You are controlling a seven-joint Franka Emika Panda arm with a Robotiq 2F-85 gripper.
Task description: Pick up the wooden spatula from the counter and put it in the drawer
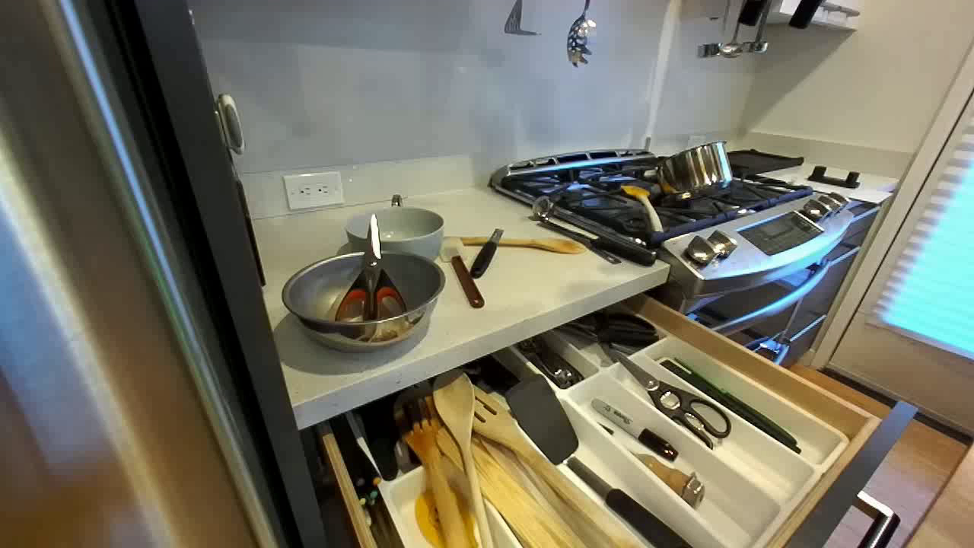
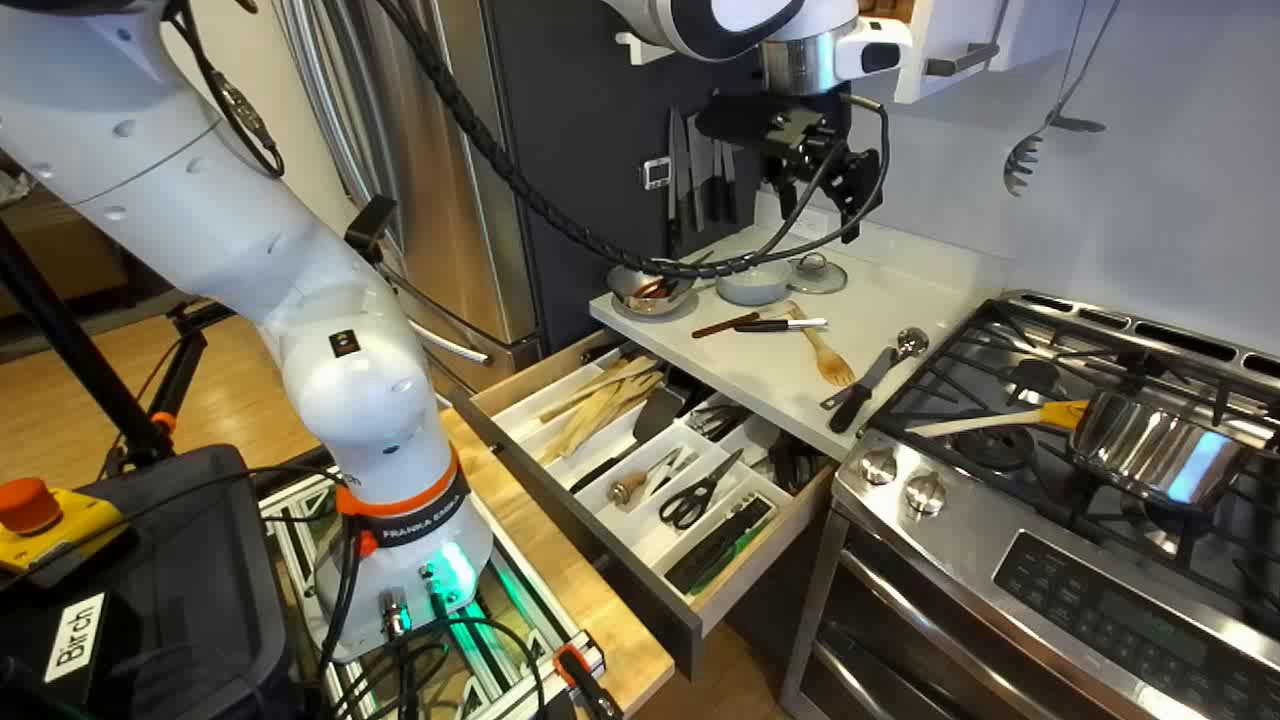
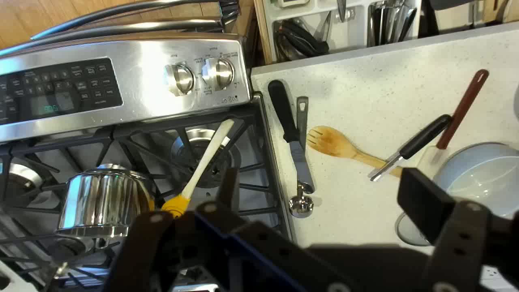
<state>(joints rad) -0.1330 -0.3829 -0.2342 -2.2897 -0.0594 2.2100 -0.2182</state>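
Note:
The wooden spatula, pale with a slotted fork-like head, lies on the counter (image 3: pixel 365 101) in the wrist view (image 3: pixel 334 142) and in both exterior views (image 1: pixel 559 244) (image 2: pixel 828 362). A black-handled tool (image 3: pixel 423 138) lies across its handle. The handle's far end is partly hidden by a finger in the wrist view. My gripper (image 3: pixel 326 198) is open and empty, high above the counter; it also shows in an exterior view (image 2: pixel 818 215). The drawer (image 1: pixel 761 371) is pulled open below the counter, with wooden utensils in a compartment; it also shows in an exterior view (image 2: pixel 600 545).
A steel bowl (image 1: pixel 364 335) holding scissors and a grey bowl (image 1: pixel 426 232) stand on the counter. A red-brown-handled tool (image 3: pixel 462 109) and a black-handled spreader (image 3: pixel 284 109) lie near the spatula. The stove (image 2: pixel 960 540) carries a steel pot (image 2: pixel 1150 450) and a yellow-headed utensil (image 2: pixel 985 423).

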